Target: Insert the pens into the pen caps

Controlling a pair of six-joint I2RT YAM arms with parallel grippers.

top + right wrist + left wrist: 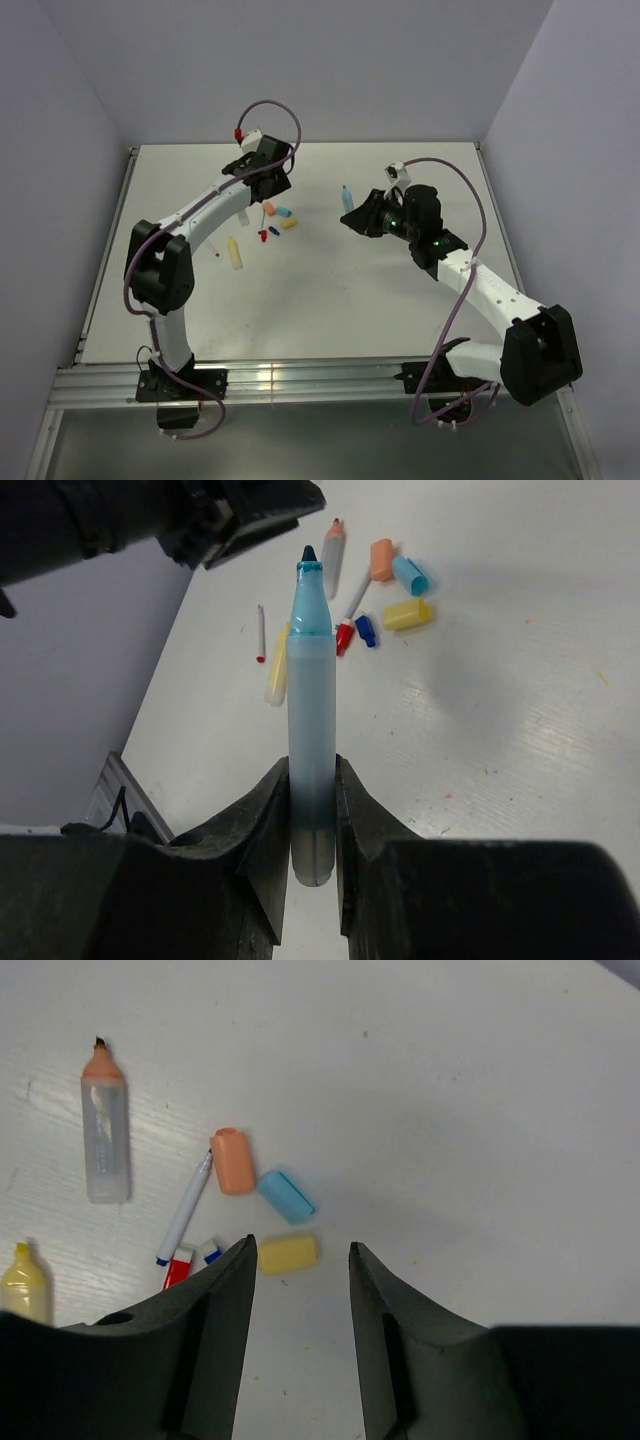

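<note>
Right tool (312, 780) pinches blue-tipped translucent pen (311, 670); left tool (300, 1250), spread empty near light blue plastic cap (287, 1196), should grasp it.

blue pen (311, 680), orange cap (233, 1160), yellow cap (288, 1254)

Left wrist view: yellow pen (22, 1285) cut by left edge, lower barrel behind left gripper (300, 1255) finger (215, 1340); red cap (177, 1274), dark blue cap (211, 1253) half-hidden likewise. Top view: blue pen (347, 194) lower barrel hidden inside right gripper (353, 214).

Five pens (311, 710), five short pen caps (407, 614)
</note>
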